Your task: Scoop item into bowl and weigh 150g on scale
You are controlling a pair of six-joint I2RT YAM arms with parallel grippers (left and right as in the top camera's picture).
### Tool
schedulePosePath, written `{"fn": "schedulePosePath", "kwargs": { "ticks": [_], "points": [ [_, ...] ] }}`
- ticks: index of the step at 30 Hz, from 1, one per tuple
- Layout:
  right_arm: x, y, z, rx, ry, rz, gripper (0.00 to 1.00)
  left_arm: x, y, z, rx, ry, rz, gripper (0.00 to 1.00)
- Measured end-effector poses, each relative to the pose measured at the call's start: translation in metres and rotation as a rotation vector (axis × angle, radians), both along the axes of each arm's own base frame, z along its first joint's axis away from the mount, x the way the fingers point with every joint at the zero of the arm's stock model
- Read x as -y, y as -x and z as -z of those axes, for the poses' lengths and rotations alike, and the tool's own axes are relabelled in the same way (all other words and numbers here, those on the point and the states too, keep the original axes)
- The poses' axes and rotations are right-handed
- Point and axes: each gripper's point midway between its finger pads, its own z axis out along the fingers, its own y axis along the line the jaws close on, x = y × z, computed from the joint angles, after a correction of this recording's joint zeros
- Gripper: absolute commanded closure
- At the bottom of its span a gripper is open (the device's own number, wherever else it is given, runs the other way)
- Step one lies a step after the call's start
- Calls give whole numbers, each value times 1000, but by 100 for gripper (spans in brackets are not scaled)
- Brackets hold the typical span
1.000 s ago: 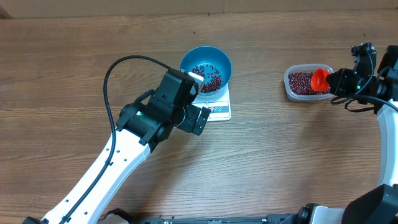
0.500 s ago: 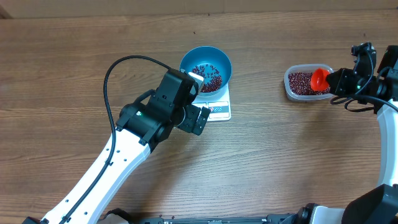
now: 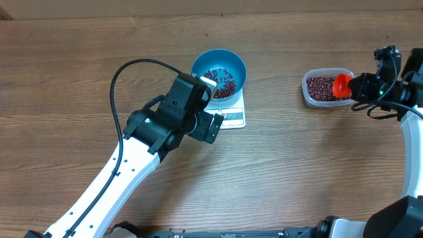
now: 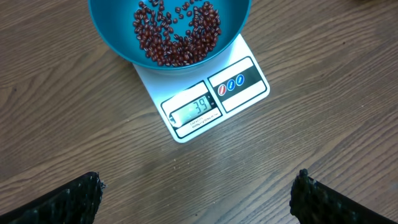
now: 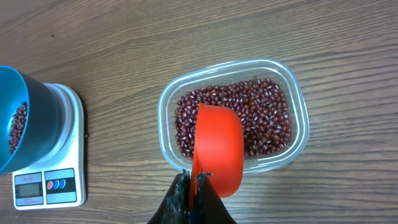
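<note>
While the bowl (image 4: pixel 109 43) sits on the scale (image 4: pixel 252 93) mid-table with a thin layer of beans (image 4: pixel 176 34) inside, display (image 4: pixel 196 110) reads 39 | left gripper (image 4: pixel 199 202): jaws wide apart, empty, hovering near side of scale | right gripper (image 5: pixel 194 199): clamped on red scoop (image 5: pixel 217 149), over the clear tub (image 5: pixel 297 93) of beans at right

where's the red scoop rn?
Overhead view, far right: the red scoop is pinched in the right hand, over the arm-side edge of the clear tub of beans, well right of the bowl on the scale.
</note>
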Motion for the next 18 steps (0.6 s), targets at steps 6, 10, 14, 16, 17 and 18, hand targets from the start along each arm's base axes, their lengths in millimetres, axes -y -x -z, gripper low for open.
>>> {"fn": "schedulePosePath", "kwargs": {
  "ticks": [6, 10, 14, 16, 17, 18],
  "points": [
    [1, 0, 0, -2, 4, 2, 96, 0, 0, 0, 0, 0, 1, 1],
    [2, 0, 1, -4, 10, 7, 96, 0, 0, 0, 0, 0, 0, 1],
    [8, 0, 2, -10, 37, 24, 96, 0, 0, 0, 0, 0, 0, 0],
    [11, -1, 2, -5, 53, 33, 96, 0, 0, 0, 0, 0, 0, 0],
    [12, -2, 1, -2, 59, 37, 96, 0, 0, 0, 0, 0, 0, 0],
    [13, -3, 1, 1, 64, 39, 96, 0, 0, 0, 0, 0, 0, 1]
  ]
}}
